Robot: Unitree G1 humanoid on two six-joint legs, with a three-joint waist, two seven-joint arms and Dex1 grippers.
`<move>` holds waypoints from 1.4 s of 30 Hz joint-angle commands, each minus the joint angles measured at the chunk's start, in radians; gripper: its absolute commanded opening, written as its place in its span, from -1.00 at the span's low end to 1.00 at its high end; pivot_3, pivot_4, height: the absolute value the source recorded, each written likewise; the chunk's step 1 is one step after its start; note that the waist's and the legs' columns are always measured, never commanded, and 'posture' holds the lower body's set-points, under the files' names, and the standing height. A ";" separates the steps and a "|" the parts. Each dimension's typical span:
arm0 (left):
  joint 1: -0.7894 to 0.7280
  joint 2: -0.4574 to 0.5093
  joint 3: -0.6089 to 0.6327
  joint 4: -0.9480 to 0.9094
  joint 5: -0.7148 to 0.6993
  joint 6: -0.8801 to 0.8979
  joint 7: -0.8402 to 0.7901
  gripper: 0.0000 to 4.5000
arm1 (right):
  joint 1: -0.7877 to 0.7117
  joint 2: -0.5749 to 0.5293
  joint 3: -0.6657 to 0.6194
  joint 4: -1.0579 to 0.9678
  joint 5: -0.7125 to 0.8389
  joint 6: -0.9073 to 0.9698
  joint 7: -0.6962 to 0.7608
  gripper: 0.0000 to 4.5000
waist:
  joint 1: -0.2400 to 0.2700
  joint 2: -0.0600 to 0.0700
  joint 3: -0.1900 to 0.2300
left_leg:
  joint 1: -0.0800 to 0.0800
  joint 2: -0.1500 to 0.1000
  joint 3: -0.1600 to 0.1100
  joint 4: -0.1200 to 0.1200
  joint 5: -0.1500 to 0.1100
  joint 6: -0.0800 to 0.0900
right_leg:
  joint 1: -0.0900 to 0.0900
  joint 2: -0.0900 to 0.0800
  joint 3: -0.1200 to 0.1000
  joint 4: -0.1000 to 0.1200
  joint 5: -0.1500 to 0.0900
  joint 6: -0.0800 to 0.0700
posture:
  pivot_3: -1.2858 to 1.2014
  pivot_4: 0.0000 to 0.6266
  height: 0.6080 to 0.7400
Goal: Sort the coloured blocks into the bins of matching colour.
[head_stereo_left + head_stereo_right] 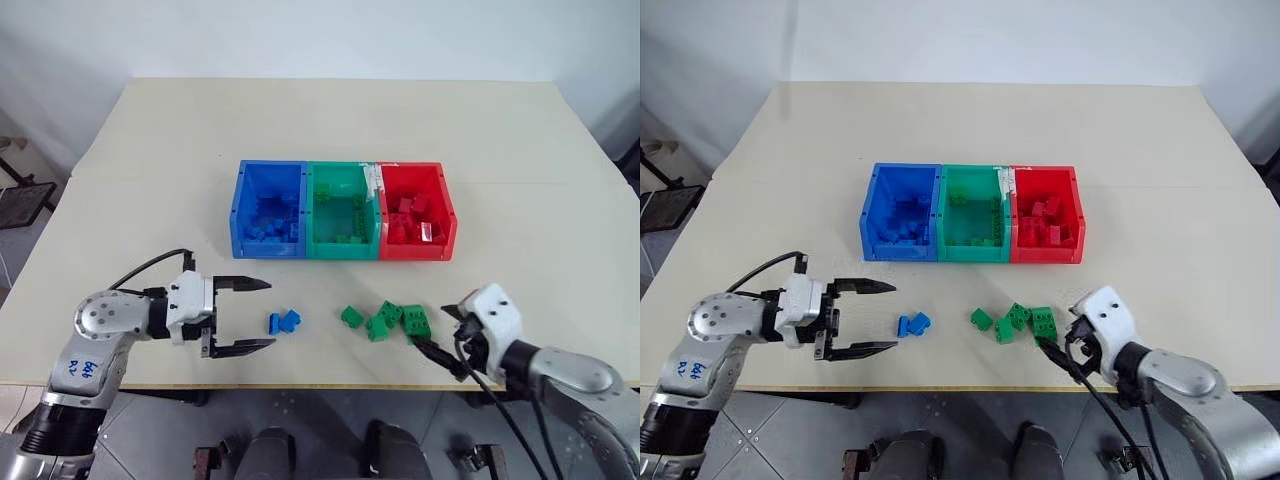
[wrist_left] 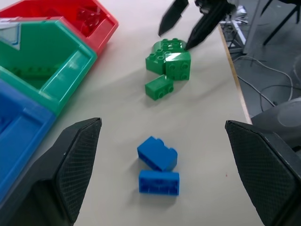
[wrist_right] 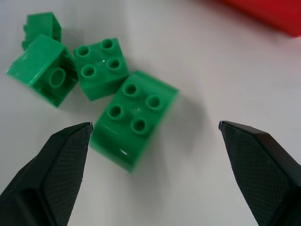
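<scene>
**A:** Which blocks remain on the tabletop, and where do they lie?

**B:** Two groups near the front edge. Two blue blocks lie touching, forward of the blue bin. Four green blocks cluster to their right, forward of the green bin and red bin. The bins themselves already hold blocks of matching colour.

**A:** State of the left tool?

**B:** Jaws spread wide, holding nothing. It points level toward the robot's right, and the blue pair lies just beyond its fingertips, in line with the gap between them, as the left wrist view shows.

**A:** And the right tool?

**B:** Also wide open and empty. It points forward and to the left at the green cluster. The nearest green block, a four-stud brick, sits partly inside the gap, close to one finger and well apart from the other.

**A:** What relation governs the coming move?

**B:** Probably the offset of that nearest green brick. Its long axis runs diagonally across the line between the fingertips, not square to it, so the right tool would likely need to shift sideways, or turn, to centre the brick before closing. The right arm is the nearer to the green cluster; the left is the nearer to the blue pair.
</scene>
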 commanded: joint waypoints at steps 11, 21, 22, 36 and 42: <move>0.035 -0.031 0.045 -0.080 -0.028 -0.003 0.044 1.00 | -0.051 0.053 0.039 -0.013 -0.076 0.086 -0.139 -0.38 | -0.003 -0.001 -0.001 | 0.001 0.000 0.000 0.000 0.000 0.000 | 0.000 0.001 0.000 0.001 0.000 0.000 | 0.03 -0.52 1.00; 0.102 -0.093 0.144 -0.062 -0.033 0.004 0.183 1.00 | -0.199 0.060 -0.005 0.048 -0.083 -0.195 0.029 -0.38 | -0.019 0.000 0.000 | 0.001 0.001 0.001 0.000 0.000 0.000 | 0.000 0.001 0.001 0.001 0.000 0.000 | 0.03 -0.52 1.00; 0.110 -0.096 0.153 -0.065 -0.036 0.008 0.194 1.00 | -0.238 0.062 0.015 0.072 -0.092 -0.208 0.044 -0.38 | -0.021 0.000 0.000 | 0.001 0.001 0.001 0.000 0.000 0.000 | 0.000 0.001 0.001 0.001 0.000 0.000 | 0.03 -0.52 1.00; 0.282 -0.091 0.311 -0.148 -0.056 0.020 0.313 1.00 | -0.848 0.311 0.300 0.628 -0.320 -0.338 0.061 0.40 | -0.049 0.000 0.000 | -0.005 0.001 0.000 0.000 0.000 -0.002 | -0.013 0.001 0.002 0.013 0.000 0.000 | 0.03 -0.52 1.00; 0.250 -0.076 0.291 -0.145 -0.069 0.053 0.304 1.00 | -0.762 0.267 0.239 0.560 -0.295 -0.440 0.153 0.99 | -0.051 -0.001 0.000 | -0.005 0.002 0.001 0.000 0.000 -0.003 | -0.013 0.001 0.002 0.013 0.000 0.000 | 0.03 -0.52 1.00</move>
